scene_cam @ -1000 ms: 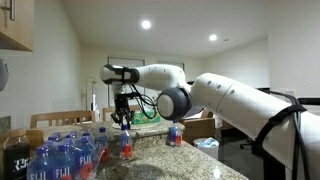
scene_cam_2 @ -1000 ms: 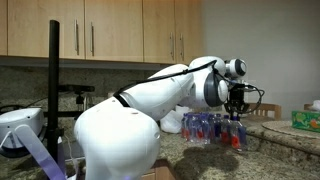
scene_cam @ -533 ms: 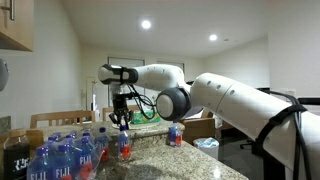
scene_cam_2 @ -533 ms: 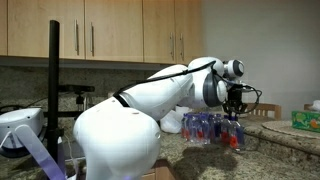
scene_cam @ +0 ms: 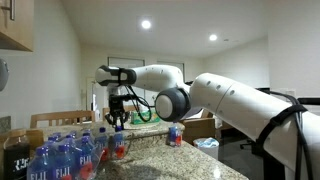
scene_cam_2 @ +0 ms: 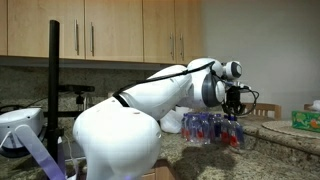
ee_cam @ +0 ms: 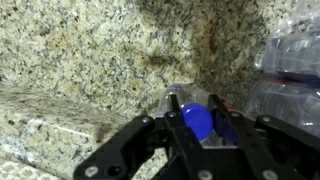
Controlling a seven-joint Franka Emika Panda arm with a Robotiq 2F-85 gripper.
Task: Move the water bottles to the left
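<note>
My gripper (scene_cam: 118, 128) is shut on a small clear water bottle (scene_cam: 120, 149) with a blue cap and red label, standing on the granite counter (scene_cam: 170, 165) next to the wrapped pack. In the wrist view the blue cap (ee_cam: 197, 121) sits between my two fingers (ee_cam: 198, 108). The gripper (scene_cam_2: 236, 115) and its bottle (scene_cam_2: 237, 137) also show in an exterior view. A second alike bottle (scene_cam: 175, 134) stands alone on the counter, well apart from the gripper.
A wrapped pack of FIJI bottles (scene_cam: 60, 158) stands close beside the held bottle; it also shows in an exterior view (scene_cam_2: 203, 127) and the wrist view (ee_cam: 295, 60). The counter's edge (ee_cam: 60, 100) runs near. A green box (scene_cam_2: 305, 119) lies farther off.
My gripper has moved a little toward the FIJI pack with the bottle in it. The lone bottle has not moved.
</note>
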